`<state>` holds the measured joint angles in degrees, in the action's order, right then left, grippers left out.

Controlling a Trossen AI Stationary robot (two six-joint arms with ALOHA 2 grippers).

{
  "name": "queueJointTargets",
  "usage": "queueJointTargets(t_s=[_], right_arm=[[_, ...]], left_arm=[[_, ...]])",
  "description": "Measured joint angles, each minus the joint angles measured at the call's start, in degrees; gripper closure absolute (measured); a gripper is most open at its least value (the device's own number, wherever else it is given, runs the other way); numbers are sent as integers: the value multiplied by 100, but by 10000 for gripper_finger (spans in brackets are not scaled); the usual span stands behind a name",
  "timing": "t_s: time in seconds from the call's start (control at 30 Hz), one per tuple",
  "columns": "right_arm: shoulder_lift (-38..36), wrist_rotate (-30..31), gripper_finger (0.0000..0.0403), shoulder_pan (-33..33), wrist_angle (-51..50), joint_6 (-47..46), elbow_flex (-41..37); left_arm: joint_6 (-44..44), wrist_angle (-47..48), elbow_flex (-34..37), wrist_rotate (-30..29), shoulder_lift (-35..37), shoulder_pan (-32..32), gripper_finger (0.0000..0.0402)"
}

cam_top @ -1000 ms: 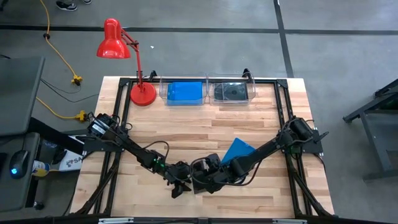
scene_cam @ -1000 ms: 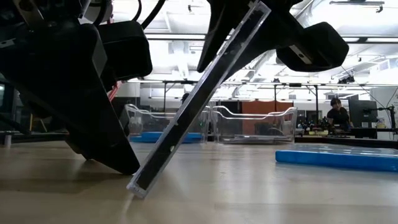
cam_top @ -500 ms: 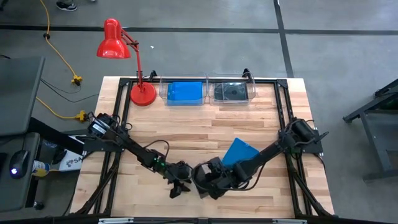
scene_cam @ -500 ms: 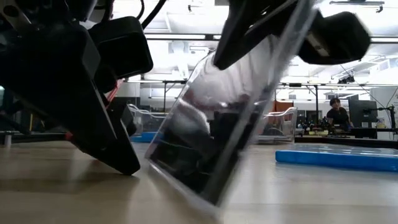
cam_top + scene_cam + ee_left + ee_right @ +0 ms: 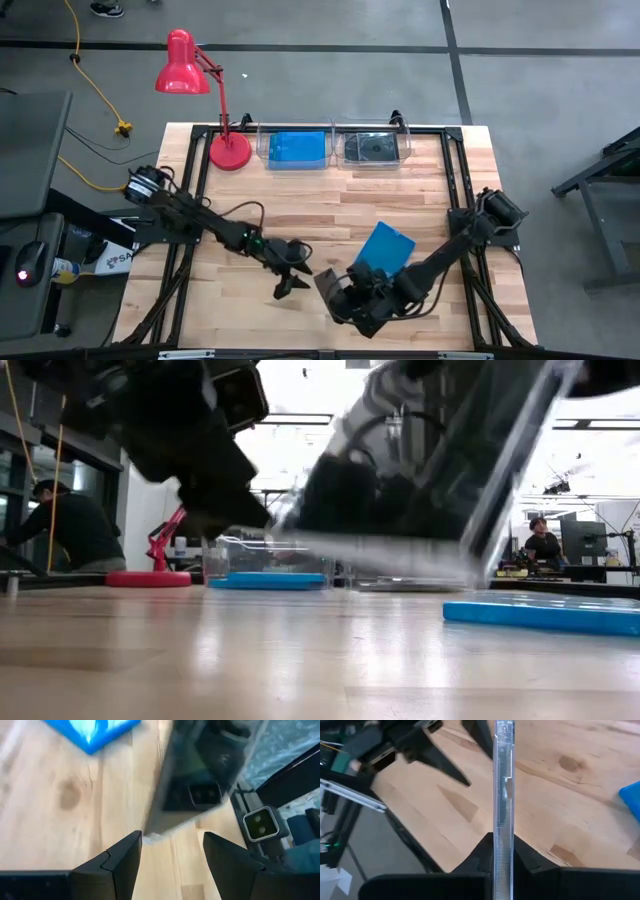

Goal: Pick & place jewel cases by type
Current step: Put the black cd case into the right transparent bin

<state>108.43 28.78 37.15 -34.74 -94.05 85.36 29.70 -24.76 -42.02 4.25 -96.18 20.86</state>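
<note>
The right end effector (image 5: 335,290) has lifted its clamped grey case (image 5: 503,795) off the bench (image 5: 300,215), bins part-filled, blue case (image 5: 385,246) lower right still waiting.

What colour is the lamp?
Bright red lamp, clearest in the high view.

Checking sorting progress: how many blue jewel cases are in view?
2 clearly visible: one blue jewel case in the left clear bin at the table's far edge, one blue jewel case lying on the table beside the right arm. Others may be stacked unseen in the bin.
</note>
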Motion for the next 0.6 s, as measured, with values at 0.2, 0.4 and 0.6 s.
queueJointTargets(t_s=[0.2, 0.4, 0.6], right_arm=[[-395, 357, 395, 183, -179, 150, 0], [-812, 777, 391, 280, -419, 489, 2], [-1346, 1350, 395, 310, -574, 1207, 2]], left_arm=[[-441, 640, -5, 129, 603, -252, 188], [-818, 1719, -11, 11, 1248, -516, 188], [-911, 2641, -8, -210, 1731, -678, 188]])
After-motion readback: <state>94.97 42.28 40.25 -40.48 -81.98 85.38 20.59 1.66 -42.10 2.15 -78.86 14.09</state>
